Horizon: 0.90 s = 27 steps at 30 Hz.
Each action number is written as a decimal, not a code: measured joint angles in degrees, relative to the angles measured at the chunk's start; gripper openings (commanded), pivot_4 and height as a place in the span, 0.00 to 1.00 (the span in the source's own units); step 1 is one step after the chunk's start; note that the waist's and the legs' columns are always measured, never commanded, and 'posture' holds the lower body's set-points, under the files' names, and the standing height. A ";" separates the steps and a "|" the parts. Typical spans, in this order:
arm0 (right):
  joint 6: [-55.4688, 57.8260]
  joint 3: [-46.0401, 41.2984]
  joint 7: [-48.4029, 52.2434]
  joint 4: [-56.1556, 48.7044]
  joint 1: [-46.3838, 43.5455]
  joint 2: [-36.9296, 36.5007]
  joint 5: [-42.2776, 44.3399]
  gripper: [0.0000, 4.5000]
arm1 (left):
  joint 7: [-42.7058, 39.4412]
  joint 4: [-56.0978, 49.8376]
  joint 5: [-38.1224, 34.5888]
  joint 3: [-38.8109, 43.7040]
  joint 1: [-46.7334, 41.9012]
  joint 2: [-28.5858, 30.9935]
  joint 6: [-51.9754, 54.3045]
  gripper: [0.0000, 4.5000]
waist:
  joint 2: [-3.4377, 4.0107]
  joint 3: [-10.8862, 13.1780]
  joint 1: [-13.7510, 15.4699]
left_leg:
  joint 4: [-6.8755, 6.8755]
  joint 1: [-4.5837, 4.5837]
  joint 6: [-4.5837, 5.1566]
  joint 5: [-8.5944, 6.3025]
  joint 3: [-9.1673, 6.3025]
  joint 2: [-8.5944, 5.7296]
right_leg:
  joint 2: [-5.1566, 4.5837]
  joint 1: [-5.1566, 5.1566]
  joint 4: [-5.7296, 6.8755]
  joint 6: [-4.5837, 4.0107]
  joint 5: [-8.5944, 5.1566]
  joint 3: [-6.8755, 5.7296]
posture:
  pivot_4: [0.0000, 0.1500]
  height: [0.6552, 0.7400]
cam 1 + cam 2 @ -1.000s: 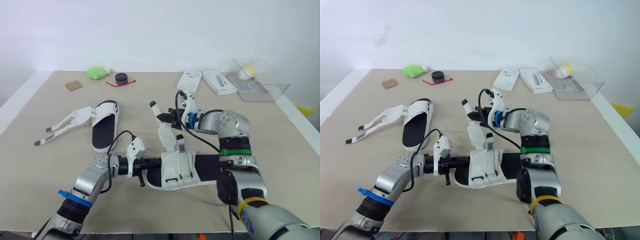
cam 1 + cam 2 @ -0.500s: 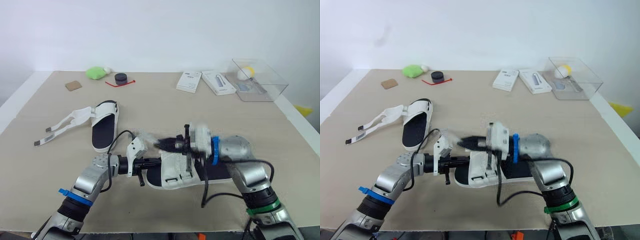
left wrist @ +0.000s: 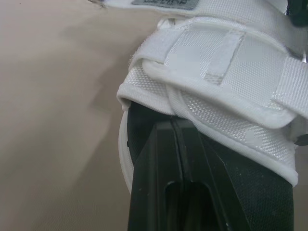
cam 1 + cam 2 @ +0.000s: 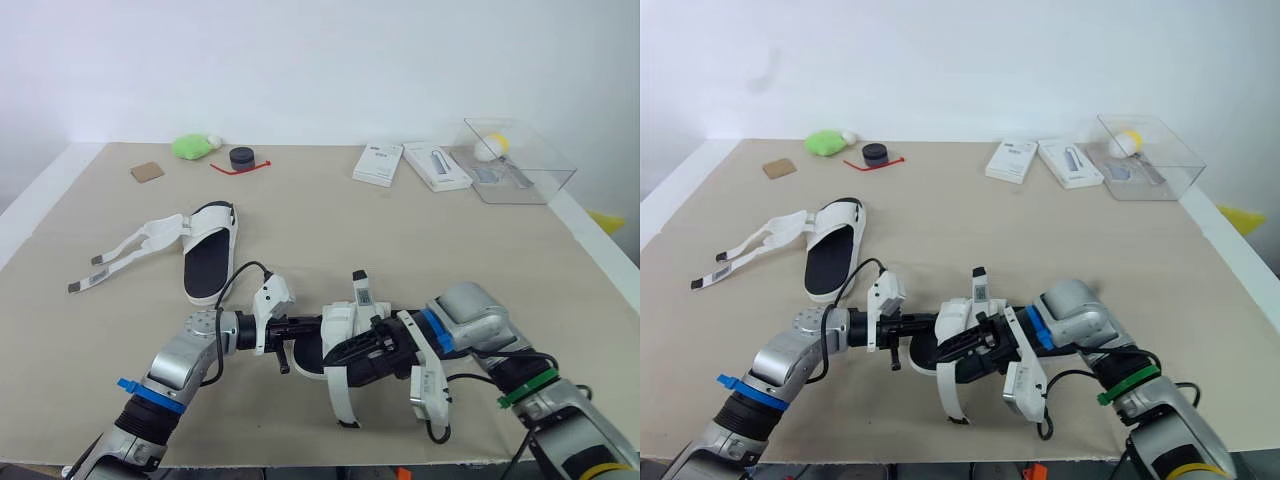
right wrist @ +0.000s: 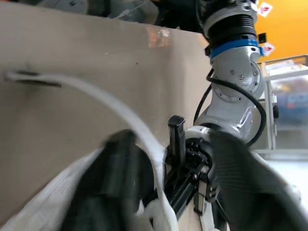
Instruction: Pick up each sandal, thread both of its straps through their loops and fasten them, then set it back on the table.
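The near white sandal [image 4: 338, 322] with its black footbed lies on the table between my two grippers. My left gripper [image 4: 290, 336] is shut on the sandal's toe edge; in the left wrist view its black fingers [image 3: 179, 159] press on the footbed at the edge of the white upper [image 3: 226, 62]. My right gripper [image 4: 362, 356] is at the sandal's near side, partly open. One loose strap [image 4: 338, 395] curves down toward the table's front edge, and it crosses between the fingers in the right wrist view. Another strap [image 4: 359, 290] sticks up. The second sandal [image 4: 210, 255] lies at the left, straps [image 4: 120, 250] spread open.
Along the table's [image 4: 330, 215] far edge lie a green object [image 4: 195, 146], a black round thing [image 4: 242, 157], a brown square [image 4: 147, 171], two white boxes [image 4: 380, 162] and a clear container [image 4: 520, 160] holding a yellow-white ball.
My right arm swung from the sandal's far side to its near side, and its gripper opened. One strap came over with it and now hangs toward the front edge. The left gripper stayed in place.
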 measured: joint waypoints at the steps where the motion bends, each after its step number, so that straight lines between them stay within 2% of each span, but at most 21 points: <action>1: 0.93 0.05 -0.74 -1.59 0.16 -1.77 0.06 1.00 | 0.02 -0.14 0.00 0.00 0.14 0.00 0.00 0.00 | 0.01 0.00 0.06 | -0.01 0.00 -0.01 -0.01 0.02 -0.04 | -0.06 0.00 0.00 0.00 0.00 0.00 | 1.00 1.00; 5: 10.40 -0.33 -3.37 -10.66 5.06 -10.32 2.99 1.00 | -0.01 -0.95 -0.06 -0.10 0.84 0.06 0.02 0.00 | -0.08 -0.15 0.35 | -0.07 -0.01 -0.01 -0.18 0.00 -0.10 | -0.14 0.01 0.01 -0.02 0.00 -0.03 | 1.00 1.00; 7: 22.21 -1.05 -4.75 -17.65 11.04 -16.26 7.74 1.00 | -0.13 -1.02 -0.13 -0.34 1.00 0.03 0.05 0.00 | -0.02 -0.28 0.44 | -0.06 0.01 0.03 -0.32 -0.01 -0.12 | -0.18 0.06 0.01 -0.15 -0.08 -0.05 | 1.00 1.00; 9: 39.01 -2.09 -7.21 -25.62 17.36 -22.96 15.31 1.00 | -0.41 -0.96 -0.19 -0.45 1.19 0.05 0.05 0.00 | 0.05 -0.34 0.50 | -0.01 0.00 -0.12 -0.44 0.01 -0.14 | -0.23 0.07 0.00 -0.20 -0.16 -0.06 | 1.00 1.00; 11: 57.50 -2.87 -11.09 -34.15 21.53 -28.57 27.01 1.00 | -0.49 -0.66 -0.14 -0.50 1.19 0.19 0.07 0.00 | 0.11 -0.33 0.37 | 0.03 -0.06 -0.21 -0.56 0.12 -0.07 | -0.28 0.25 -0.02 -0.01 -0.35 -0.09 | 1.00 1.00; 14: 78.89 -5.02 -16.12 -43.16 23.47 -33.60 43.94 1.00 | -0.33 0.00 -0.07 -0.52 0.83 0.00 0.07 0.00 | 0.12 -0.27 0.33 | 0.11 0.02 -0.44 -0.71 0.13 0.13 | -0.31 0.23 -0.10 -0.08 -0.98 -0.35 | 1.00 1.00; 16: 90.24 -6.29 -19.06 -45.64 24.23 -35.57 51.49 1.00 | -0.34 0.37 -0.05 -0.56 0.45 -0.08 0.07 0.00 | 0.07 -0.21 0.33 | 0.17 0.09 -0.48 -0.72 0.16 0.21 | -0.42 0.11 -0.15 -0.13 -1.07 -0.54 | 1.00 1.00; 18: 99.66 -6.46 -21.81 -45.93 24.66 -35.96 55.08 1.00 | -0.41 0.56 -0.05 -0.58 0.25 -0.12 0.04 0.00 | -0.10 -0.16 0.35 | 0.20 0.01 -0.50 -0.72 0.38 0.21 | -0.70 -0.08 -0.15 -0.13 -1.06 -0.73 | 1.00 1.00; 21: 107.61 -6.56 -24.89 -45.90 25.42 -34.25 56.52 1.00 | -0.51 0.51 -0.06 -0.75 0.21 -0.19 -0.01 0.00 | -0.28 -0.25 0.41 | 0.28 -0.04 -0.46 -0.68 0.70 0.18 | -0.96 -0.17 -0.15 -0.12 -1.04 -0.88 | 1.00 1.00; 27: 122.32 -6.52 -32.71 -44.19 25.16 -23.22 59.43 1.00 | -0.55 0.22 -0.09 -0.93 0.38 -0.30 -0.02 0.00 | -0.30 -0.34 0.48 | 0.29 -0.04 -0.42 -0.66 0.72 0.16 | -0.91 -0.18 -0.10 0.24 -0.84 -0.87 | 1.00 1.00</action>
